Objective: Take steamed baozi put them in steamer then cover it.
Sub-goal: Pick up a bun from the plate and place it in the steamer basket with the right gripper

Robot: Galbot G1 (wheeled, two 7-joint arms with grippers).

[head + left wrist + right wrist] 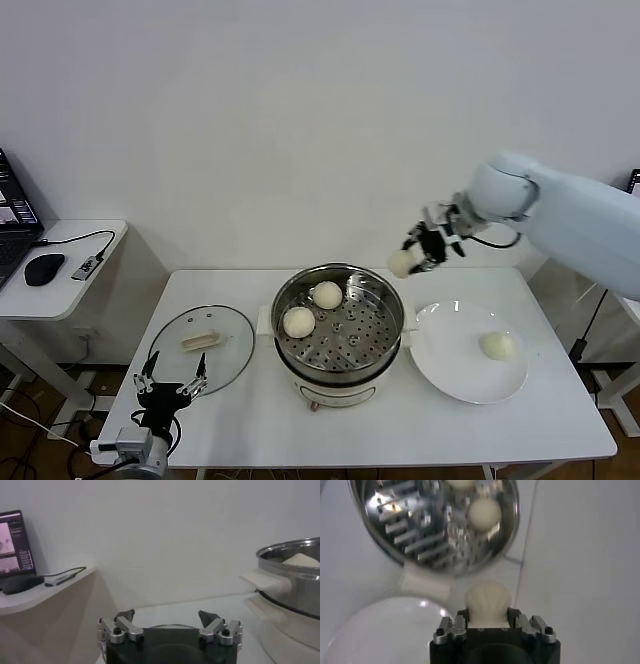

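The right gripper point(421, 252) hangs above the white table point(560, 420), just beyond the far right rim of the round shiny stainless-steel steamer point(383, 350), its fingers pinching a small smooth cream-white baozi point(487, 598). Two more such buns point(299, 321) lie in the steamer's perforated basket, and a fourth point(497, 345) rests on the flat white round plate point(450, 370). The left gripper point(171, 384) is parked low at the table's near left edge, fingers spread, beside the round clear glass cover point(235, 345) lying flat on the table.
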